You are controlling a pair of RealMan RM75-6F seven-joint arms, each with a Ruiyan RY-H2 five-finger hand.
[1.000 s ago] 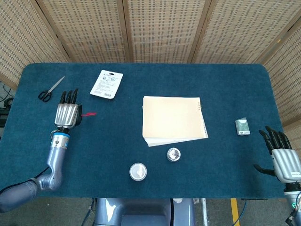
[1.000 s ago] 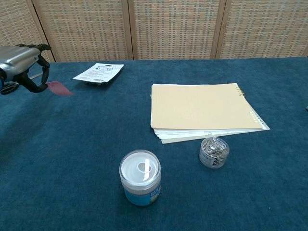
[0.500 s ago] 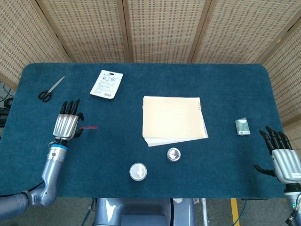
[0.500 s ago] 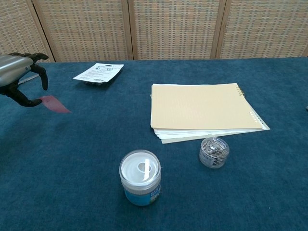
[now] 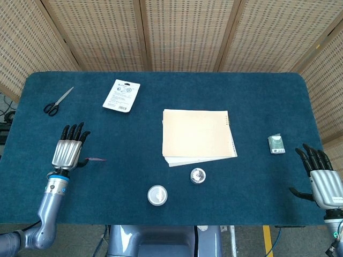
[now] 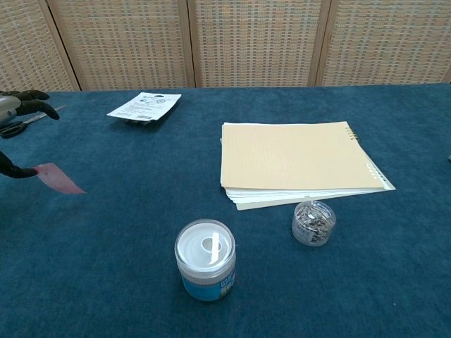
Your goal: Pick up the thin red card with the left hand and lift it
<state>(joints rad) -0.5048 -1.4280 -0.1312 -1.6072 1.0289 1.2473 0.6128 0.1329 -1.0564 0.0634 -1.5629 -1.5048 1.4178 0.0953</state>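
Now the thin red card (image 6: pixel 58 179) sits off the table at the left, stuck at its left end to the left hand's thumb tip, long axis running left-right and the free end pointing toward the notepad (image 5: pixel 197 136). From the head view it reads nearly edge-on. Right hand (image 5: pixel 321 179) is held at the table's right edge, fingers spread, empty. Scissors (image 5: pixel 57 101) lie well behind.

The left hand (image 5: pixel 68 152) is held over the table's left side, fingers extended forward, with the thin red card (image 6: pixel 59 179) stuck to its thumb tip. The right hand (image 5: pixel 321 179) is held at the right edge, fingers spread, nothing gripped.
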